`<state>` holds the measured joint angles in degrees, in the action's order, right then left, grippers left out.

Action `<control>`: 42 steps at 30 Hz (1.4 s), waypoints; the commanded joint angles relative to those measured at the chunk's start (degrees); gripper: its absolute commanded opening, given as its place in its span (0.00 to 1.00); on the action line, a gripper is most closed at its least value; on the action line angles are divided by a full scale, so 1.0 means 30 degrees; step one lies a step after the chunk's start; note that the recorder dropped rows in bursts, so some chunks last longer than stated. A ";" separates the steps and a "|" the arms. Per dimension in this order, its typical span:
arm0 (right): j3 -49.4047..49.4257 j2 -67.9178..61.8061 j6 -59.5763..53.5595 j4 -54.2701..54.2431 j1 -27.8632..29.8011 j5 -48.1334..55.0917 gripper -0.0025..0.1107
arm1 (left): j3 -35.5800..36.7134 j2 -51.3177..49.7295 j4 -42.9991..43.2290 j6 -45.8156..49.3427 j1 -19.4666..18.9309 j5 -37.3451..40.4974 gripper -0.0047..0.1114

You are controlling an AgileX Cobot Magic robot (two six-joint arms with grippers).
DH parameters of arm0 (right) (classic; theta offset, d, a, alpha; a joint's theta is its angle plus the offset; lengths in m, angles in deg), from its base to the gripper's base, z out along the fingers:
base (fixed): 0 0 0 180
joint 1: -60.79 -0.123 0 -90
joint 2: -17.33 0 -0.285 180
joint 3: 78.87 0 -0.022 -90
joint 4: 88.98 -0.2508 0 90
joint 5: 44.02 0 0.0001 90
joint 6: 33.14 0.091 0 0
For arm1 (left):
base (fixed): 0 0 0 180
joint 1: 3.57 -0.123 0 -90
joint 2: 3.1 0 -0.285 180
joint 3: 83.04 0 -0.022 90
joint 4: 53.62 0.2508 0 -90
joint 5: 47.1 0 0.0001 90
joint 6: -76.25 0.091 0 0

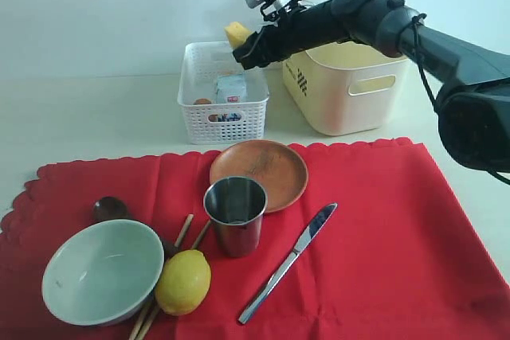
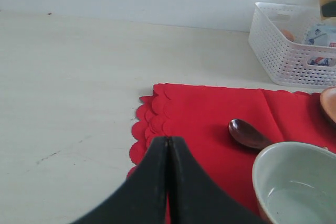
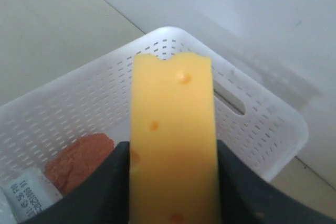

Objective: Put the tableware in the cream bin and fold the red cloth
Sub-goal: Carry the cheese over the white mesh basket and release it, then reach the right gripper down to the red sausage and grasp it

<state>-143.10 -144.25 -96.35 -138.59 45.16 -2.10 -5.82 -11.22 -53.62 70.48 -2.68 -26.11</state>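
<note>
The red cloth lies flat across the front of the table. On it are the pale green bowl, steel cup, brown plate, silver knife, dark spoon and chopsticks. The cream bin stands at the back right. My right gripper hovers over the white lattice basket, shut on a yellow cheese block. My left gripper is shut and holds nothing, pointing toward the cloth's scalloped corner near the spoon and bowl.
A lemon lies on the cloth beside the bowl. The basket holds a milk carton and a brownish lumpy piece of food. Bare table stretches to the left of the cloth.
</note>
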 commanded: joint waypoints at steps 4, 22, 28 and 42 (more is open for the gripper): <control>-0.0036 0.0363 0.0175 0.0255 0.0091 0.0010 0.61 | -0.0003 0.0110 0.0000 -0.0038 0.0101 -0.0150 0.05; 0.0005 0.5859 0.9568 0.6570 0.0139 0.9348 0.64 | -0.0003 0.0110 0.0000 -0.0038 0.0101 -0.0150 0.05; 0.5788 0.8969 1.2440 0.8746 0.0102 0.9348 0.62 | -0.0003 0.0110 0.0000 -0.0038 0.0101 -0.0150 0.05; 2.4171 2.1078 0.8761 0.9089 0.0102 0.3428 0.60 | -0.0003 0.0110 0.0000 -0.0038 0.0101 -0.0150 0.05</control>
<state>-75.39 -85.69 -68.58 -111.43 45.27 11.40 -5.82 -11.22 -53.62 70.48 -2.68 -26.11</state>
